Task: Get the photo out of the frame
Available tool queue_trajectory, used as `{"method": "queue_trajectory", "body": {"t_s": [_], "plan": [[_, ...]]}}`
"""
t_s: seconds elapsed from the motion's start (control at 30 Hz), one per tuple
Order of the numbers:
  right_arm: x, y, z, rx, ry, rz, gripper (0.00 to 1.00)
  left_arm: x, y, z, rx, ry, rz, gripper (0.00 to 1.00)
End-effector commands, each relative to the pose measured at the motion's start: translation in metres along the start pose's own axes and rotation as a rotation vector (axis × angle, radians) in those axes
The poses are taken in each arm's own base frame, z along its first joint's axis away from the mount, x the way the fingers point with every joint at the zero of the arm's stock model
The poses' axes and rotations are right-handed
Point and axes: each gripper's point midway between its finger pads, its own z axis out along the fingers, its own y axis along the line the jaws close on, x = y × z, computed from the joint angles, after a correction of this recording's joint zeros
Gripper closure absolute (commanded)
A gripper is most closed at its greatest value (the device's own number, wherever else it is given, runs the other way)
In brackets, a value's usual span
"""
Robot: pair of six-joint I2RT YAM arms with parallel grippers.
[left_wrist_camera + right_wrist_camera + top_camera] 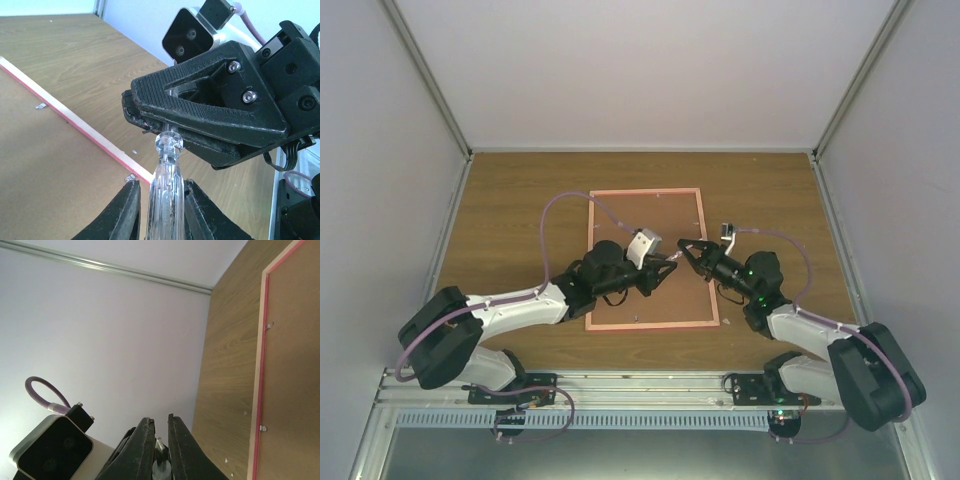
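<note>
The pink frame (645,191) lies back side up on the table, with its brown backing board (660,215) showing. The photo is hidden underneath. My two grippers meet above the frame's right half. My left gripper (663,270) holds the clear handle of a screwdriver (166,190); in the left wrist view its fingers (125,210) flank the handle. My right gripper (687,247) is shut on the screwdriver's metal tip (160,446). In the left wrist view its black fingers (200,105) sit right at the handle's knob. The frame's pink rim shows in both wrist views (75,122) (260,390).
Small metal tabs (41,105) (263,428) sit along the inner edge of the frame's back. The wooden table (510,230) is bounded by white walls (650,70) at the back and sides. A metal rail (640,385) runs along the near edge.
</note>
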Motion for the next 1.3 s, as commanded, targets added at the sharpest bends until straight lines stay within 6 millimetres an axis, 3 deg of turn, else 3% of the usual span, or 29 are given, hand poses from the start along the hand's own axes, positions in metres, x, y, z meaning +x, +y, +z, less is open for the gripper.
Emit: {"method": "queue_trajectory", "body": {"t_s": [0.0,0.23,0.5,1.27], "plan": [[0.000,0.006,-0.002,-0.034,-0.009,0.007,0.99,-0.023,-0.006,-0.004,0.012,-0.112,0.009,0.75],[0.003,0.003,-0.001,-0.040,0.000,0.036,0.99,-0.025,-0.010,-0.009,0.029,-0.138,0.015,0.75],[0.006,-0.001,-0.003,-0.046,0.008,0.063,0.99,-0.027,-0.012,-0.014,0.039,-0.158,0.013,0.68],[0.008,0.001,-0.006,-0.073,0.007,0.085,0.99,-0.018,-0.014,-0.005,0.068,-0.117,0.012,0.73]]}}
